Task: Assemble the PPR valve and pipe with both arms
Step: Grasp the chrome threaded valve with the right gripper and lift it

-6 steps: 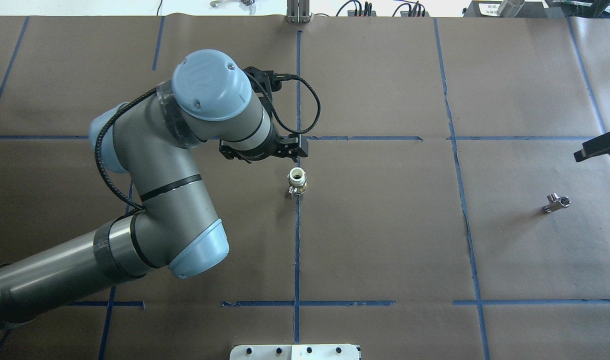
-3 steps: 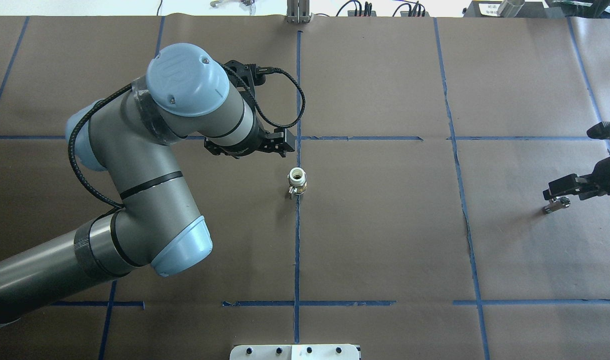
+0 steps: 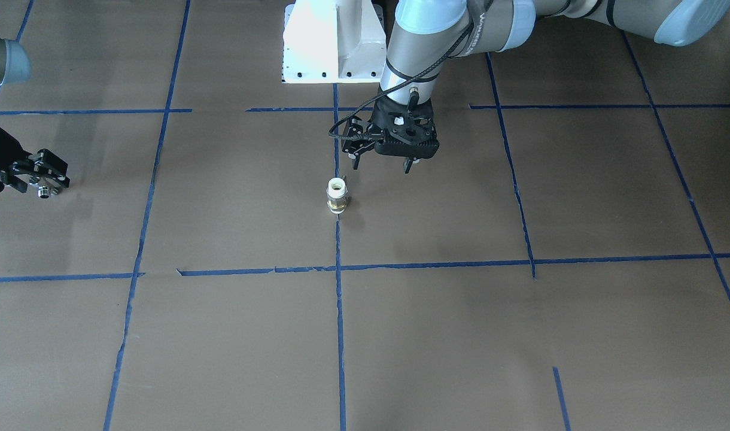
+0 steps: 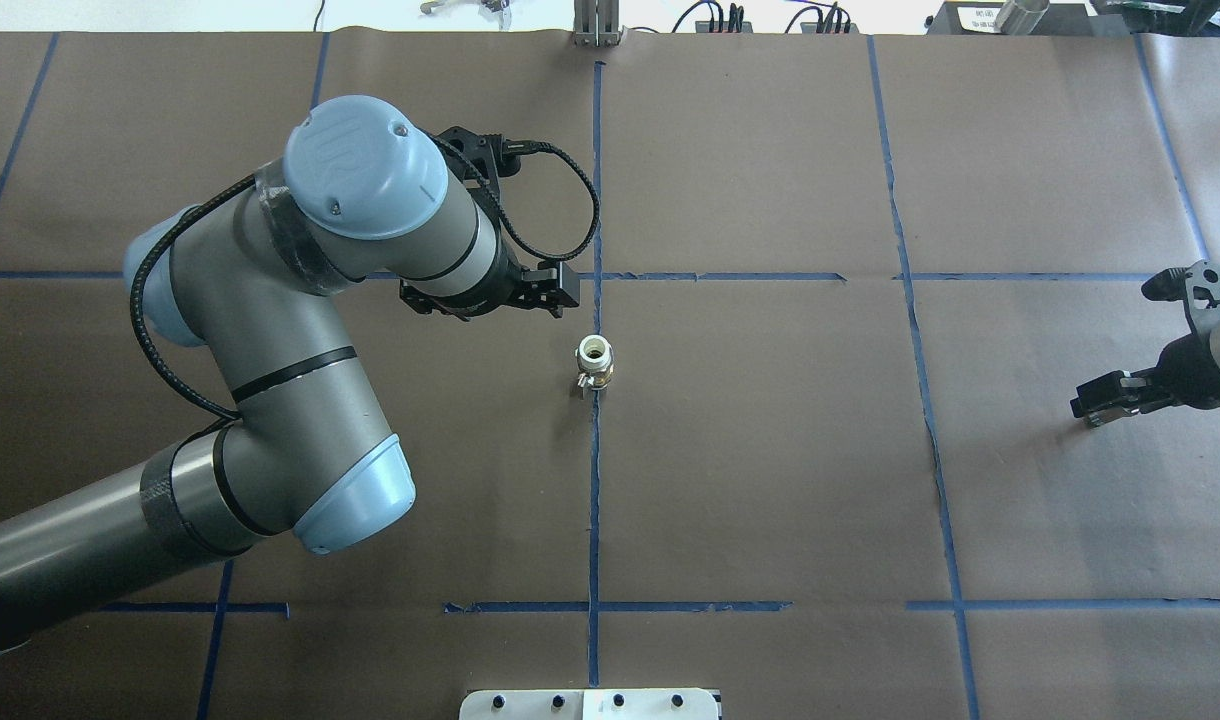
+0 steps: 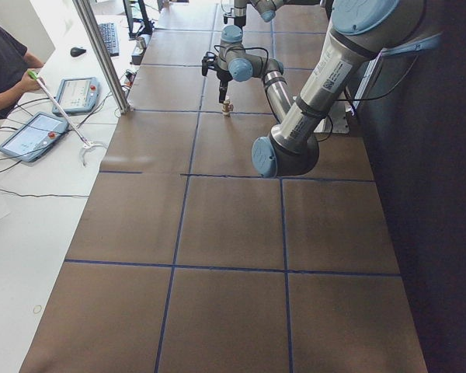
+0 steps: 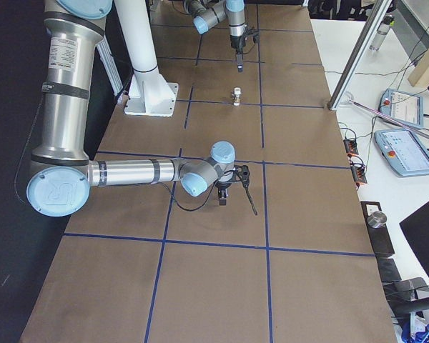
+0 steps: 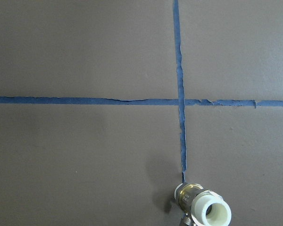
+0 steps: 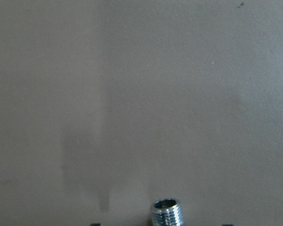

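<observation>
A white PPR fitting with a brass collar (image 4: 594, 362) (image 3: 337, 195) (image 7: 205, 209) stands upright at the table's middle, on a blue tape line. My left gripper (image 4: 560, 292) (image 3: 381, 166) hangs open just behind and beside it, apart from it and holding nothing. A chrome valve (image 3: 43, 191) (image 4: 1098, 419) lies at the far right of the overhead view. My right gripper (image 4: 1100, 400) (image 3: 42, 173) is low over the valve and straddles it. The right wrist view shows the valve's threaded end (image 8: 169, 213) with the fingers wide apart at the frame's bottom edge.
Brown paper with blue tape lines (image 4: 595, 480) covers the table. The white pedestal base (image 3: 332, 42) stands at the robot's side. A person (image 5: 4, 62) sits by tablets beyond the far edge, near an aluminium post (image 5: 101, 54). Control pendants (image 6: 407, 150) lie there too.
The left arm has drawn back to the left, away from the fitting. The right gripper has swung in from the edge and come down over the chrome valve.
</observation>
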Controlling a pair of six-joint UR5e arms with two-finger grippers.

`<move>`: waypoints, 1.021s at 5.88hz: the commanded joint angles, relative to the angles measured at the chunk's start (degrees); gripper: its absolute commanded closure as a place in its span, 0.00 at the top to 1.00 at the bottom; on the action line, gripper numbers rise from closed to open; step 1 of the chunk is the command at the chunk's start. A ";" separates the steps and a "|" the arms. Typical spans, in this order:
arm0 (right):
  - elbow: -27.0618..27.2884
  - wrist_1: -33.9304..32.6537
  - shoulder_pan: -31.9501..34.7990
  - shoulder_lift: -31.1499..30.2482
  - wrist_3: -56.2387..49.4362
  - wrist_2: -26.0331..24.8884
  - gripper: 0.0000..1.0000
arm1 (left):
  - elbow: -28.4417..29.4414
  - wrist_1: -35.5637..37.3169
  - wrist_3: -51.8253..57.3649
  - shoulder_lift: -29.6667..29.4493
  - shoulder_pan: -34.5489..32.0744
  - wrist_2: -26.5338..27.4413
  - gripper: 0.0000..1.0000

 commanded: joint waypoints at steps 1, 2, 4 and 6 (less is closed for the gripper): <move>-0.72 -0.06 -0.16 -0.04 -0.17 -0.17 0.06 | -0.01 -0.02 0.00 0.04 -0.15 0.00 0.99; -0.73 -0.06 -0.07 -0.39 -0.17 -0.09 0.00 | -0.01 -0.11 0.00 0.04 -0.33 0.00 0.99; 2.95 -0.67 0.02 0.13 0.18 1.40 0.00 | -0.18 -0.02 0.00 -0.05 -0.59 0.00 0.99; 9.72 -10.57 -0.59 9.91 15.27 0.97 0.00 | -6.90 -0.19 0.26 5.36 -1.03 -0.09 0.99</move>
